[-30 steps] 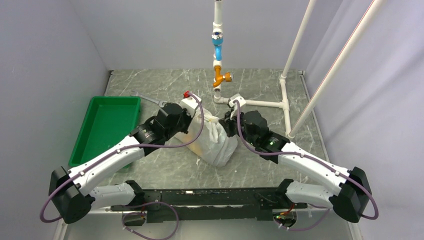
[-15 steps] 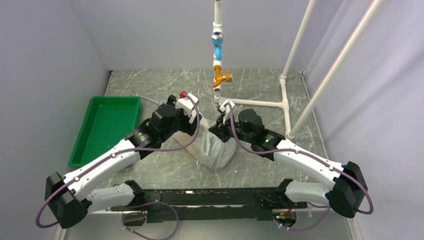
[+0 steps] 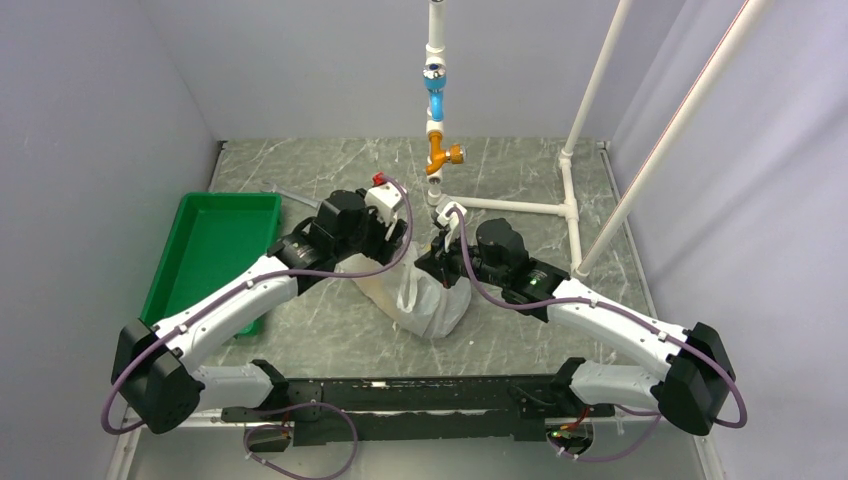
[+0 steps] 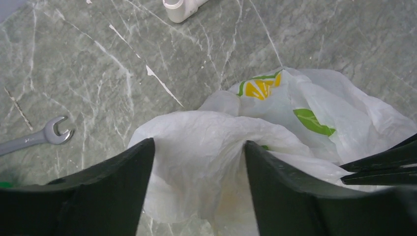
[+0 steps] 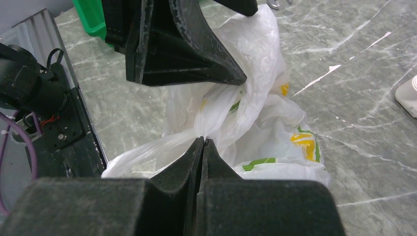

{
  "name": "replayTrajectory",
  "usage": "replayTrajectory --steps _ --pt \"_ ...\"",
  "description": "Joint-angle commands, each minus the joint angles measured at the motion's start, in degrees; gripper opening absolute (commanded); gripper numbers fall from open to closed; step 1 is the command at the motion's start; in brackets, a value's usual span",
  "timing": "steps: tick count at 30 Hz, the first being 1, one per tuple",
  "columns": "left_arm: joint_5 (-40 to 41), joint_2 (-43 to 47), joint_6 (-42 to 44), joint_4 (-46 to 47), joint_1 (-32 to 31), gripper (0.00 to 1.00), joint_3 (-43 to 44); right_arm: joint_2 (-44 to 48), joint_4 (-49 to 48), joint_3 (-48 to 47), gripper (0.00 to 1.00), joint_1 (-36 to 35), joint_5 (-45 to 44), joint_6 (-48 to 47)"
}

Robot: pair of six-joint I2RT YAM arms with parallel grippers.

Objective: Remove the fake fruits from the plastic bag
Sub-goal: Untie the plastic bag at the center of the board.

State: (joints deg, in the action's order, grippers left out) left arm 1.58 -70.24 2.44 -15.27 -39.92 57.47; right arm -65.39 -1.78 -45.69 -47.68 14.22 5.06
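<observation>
The plastic bag (image 3: 432,302) lies crumpled on the marble table between my two arms, white with yellow and green prints. My left gripper (image 4: 199,143) is open, and a loose fold of the bag (image 4: 196,137) sits between its fingers without being pinched. My right gripper (image 5: 202,139) is shut on a bunched edge of the bag (image 5: 265,118), holding it up. From above, the left gripper (image 3: 397,240) and right gripper (image 3: 441,262) meet over the bag's top. The left fingers (image 5: 196,49) loom just above the right ones. The fake fruits are hidden inside the bag.
A green tray (image 3: 178,285) sits at the left. A grey wrench (image 4: 34,140) lies on the table behind the bag. A white pipe frame (image 3: 520,207) with blue and orange valves (image 3: 437,152) stands at the back right.
My left gripper opened, let go of the bag and stayed nearly in place. The bag's left side stayed up between the open fingers. The right gripper moved slightly left, still pinching the bag.
</observation>
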Motion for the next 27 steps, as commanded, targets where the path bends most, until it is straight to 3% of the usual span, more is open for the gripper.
replayTrajectory --steps 1,5,7,8,11,13,21,25,27 --pt "-1.76 -0.29 0.4 -0.91 0.0 0.63 2.67 0.75 -2.14 -1.35 0.0 -0.38 0.65 -0.42" --pt "1.7 -0.13 0.28 -1.95 0.0 0.32 3.04 2.31 -1.61 -0.21 0.0 -0.33 -3.95 -0.16" --pt "5.15 0.55 -0.19 -2.05 -0.02 0.07 2.87 3.38 -0.91 0.55 0.0 -0.35 -9.77 0.83" --pt "8.84 1.18 -0.94 -2.03 -0.02 0.0 2.6 4.07 -0.45 0.97 0.0 -0.35 -14.56 2.52" --pt "17.7 3.89 -3.65 -0.68 -0.04 0.0 0.87 7.26 0.51 3.81 0.0 -0.06 -31.42 7.7" --pt "20.94 6.37 -4.18 1.0 -0.06 0.0 -0.78 10.39 0.0 6.96 0.0 0.89 -36.01 11.06" --pt "15.21 13.92 -3.14 6.95 0.05 0.0 -6.01 12.75 -0.15 9.82 0.0 2.13 -26.24 8.75" --pt "10.53 14.35 -1.05 7.5 -0.05 0.0 -6.34 11.11 1.44 5.29 0.22 2.15 -20.52 4.04" --pt "9.49 14.14 -0.9 7.47 0.05 0.0 -6.25 10.84 1.52 3.0 0.43 2.21 -18.95 2.96"
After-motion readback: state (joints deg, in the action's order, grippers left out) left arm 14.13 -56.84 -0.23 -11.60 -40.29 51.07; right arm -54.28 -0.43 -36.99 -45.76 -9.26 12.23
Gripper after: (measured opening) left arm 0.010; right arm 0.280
